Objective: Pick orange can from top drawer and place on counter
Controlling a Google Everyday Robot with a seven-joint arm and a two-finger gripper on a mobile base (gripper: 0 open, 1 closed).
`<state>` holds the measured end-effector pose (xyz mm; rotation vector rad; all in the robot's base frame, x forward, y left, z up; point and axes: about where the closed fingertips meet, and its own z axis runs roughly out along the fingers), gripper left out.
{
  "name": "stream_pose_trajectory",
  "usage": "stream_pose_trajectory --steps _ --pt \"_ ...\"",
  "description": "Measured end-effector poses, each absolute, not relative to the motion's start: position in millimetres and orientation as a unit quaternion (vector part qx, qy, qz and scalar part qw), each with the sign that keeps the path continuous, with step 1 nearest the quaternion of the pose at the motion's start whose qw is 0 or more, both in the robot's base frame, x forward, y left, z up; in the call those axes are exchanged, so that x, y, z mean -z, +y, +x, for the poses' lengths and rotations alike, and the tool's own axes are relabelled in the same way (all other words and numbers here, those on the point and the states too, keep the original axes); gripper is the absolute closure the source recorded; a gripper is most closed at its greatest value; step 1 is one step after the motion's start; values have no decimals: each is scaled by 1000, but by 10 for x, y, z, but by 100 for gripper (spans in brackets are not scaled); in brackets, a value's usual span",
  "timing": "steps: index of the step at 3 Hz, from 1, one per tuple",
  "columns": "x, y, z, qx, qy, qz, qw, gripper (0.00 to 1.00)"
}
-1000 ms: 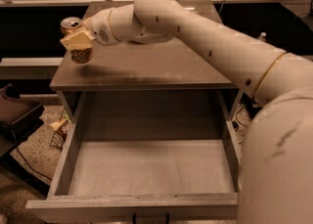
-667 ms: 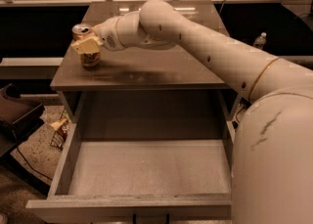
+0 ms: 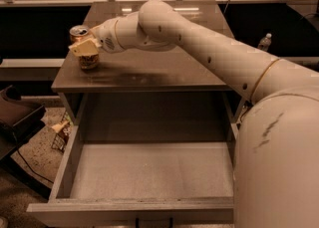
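Can and end effector have come down and inward over the last second: from up at the counter's left edge to down on the counter surface.

End effector [image 3: 85, 48] sits over the counter's [image 3: 164, 67] front-left corner, opening around the orange can [image 3: 79, 33] at mid-height. Pale pad covers the can's middle; silver top shows above it, base below it.

Can's long axis is near vertical, top leaning slightly toward the counter's left edge. Base looks to be touching the counter or just off it; can't resolve a gap.

Arm [image 3: 199, 43] reaches in from the counter's right side, across its front half, so the wrist is on the can's right.

Top drawer [image 3: 149, 172] is pulled fully open below the counter's front edge, nothing in it.

Judgement: pick is done, place is nearly done. Next move turns on the can being square on its base as it's released, then backing off to the right, along the arm's line. The can is near the counter's left edge, so a nudge that way could tip it off.
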<state>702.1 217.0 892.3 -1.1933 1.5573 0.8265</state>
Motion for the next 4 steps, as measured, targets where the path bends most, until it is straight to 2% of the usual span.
stream_pose_trajectory --steps 2,3,4 --pt "-8910 2221 6999 -342 638 -492 483 4" --pt "-8906 2236 6993 -343 638 -493 482 0" --pt "-8905 2237 6992 -343 638 -493 482 0"
